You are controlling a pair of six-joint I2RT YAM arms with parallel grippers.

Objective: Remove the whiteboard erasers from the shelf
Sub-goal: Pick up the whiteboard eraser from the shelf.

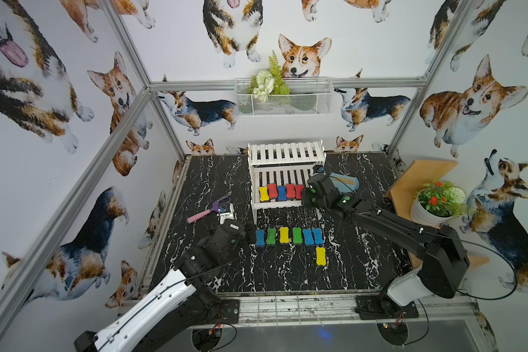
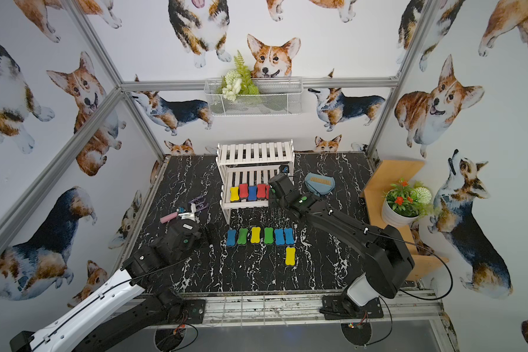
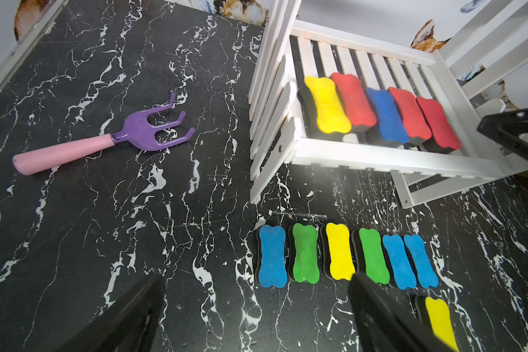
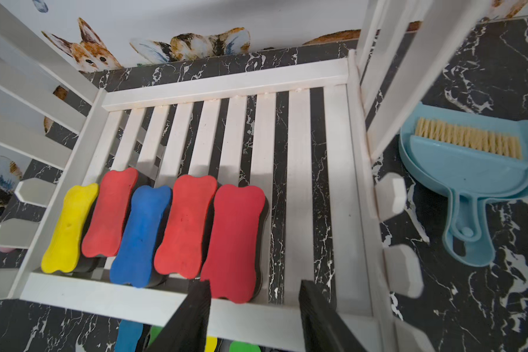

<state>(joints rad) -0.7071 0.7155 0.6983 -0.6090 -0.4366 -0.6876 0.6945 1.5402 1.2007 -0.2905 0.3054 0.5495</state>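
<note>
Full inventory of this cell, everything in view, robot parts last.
Bone-shaped foam erasers on rack: five; yellow, red, blue, red, red; lower tier.
Bone-shaped foam erasers on table: seven; blue, green, yellow, green, blue, blue in a row, one yellow apart.
White two-tier slatted rack: one; white; back middle.
Plastic garden fork: one; purple head, pink handle; left of rack.
Dustpan with brush: one; light blue; right of rack.
Wire basket with greenery: one; white; back wall.
Wooden shelf: one; tan; right wall.
Potted plant: one; white pot; on wooden shelf.
Left hand: one; black; open, beside the table row.
Right hand: one; black; open, at rack's front rail.
</note>
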